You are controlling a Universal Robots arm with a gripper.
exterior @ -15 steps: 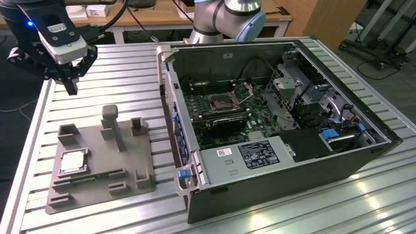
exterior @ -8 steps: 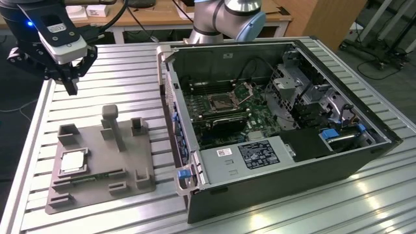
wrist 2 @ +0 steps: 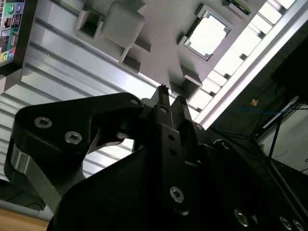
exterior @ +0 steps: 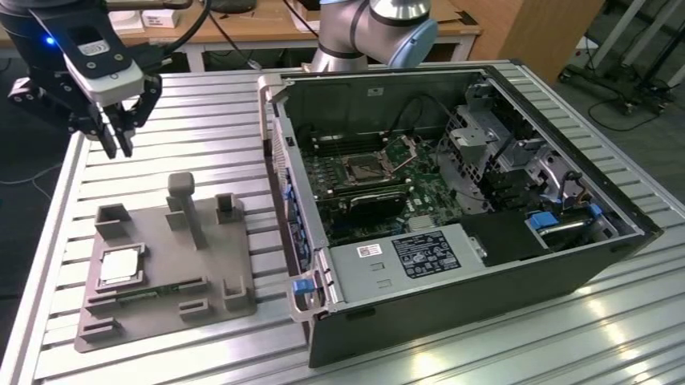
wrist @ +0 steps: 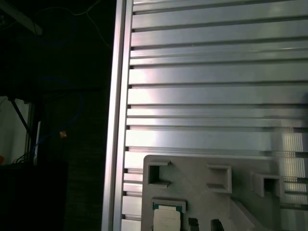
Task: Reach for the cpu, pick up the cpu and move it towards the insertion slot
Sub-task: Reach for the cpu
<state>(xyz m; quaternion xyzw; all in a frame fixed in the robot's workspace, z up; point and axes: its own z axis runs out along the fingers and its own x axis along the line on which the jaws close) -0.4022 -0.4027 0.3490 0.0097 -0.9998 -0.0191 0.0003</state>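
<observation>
The cpu is a small square chip with a silvery top, lying flat in a recess of the grey plastic tray on the exterior view's left. Both wrist views show the cpu in the tray. My gripper hangs above the table behind the tray, well short of the chip. Its black fingers stand close together with nothing between them. The insertion slot is a dark square socket with a raised metal flap, inside the open computer case.
The open computer case takes up the exterior view's right half, its side wall beside the tray. The tray carries a tall post and a narrow green memory stick. The ribbed metal table ends at an edge.
</observation>
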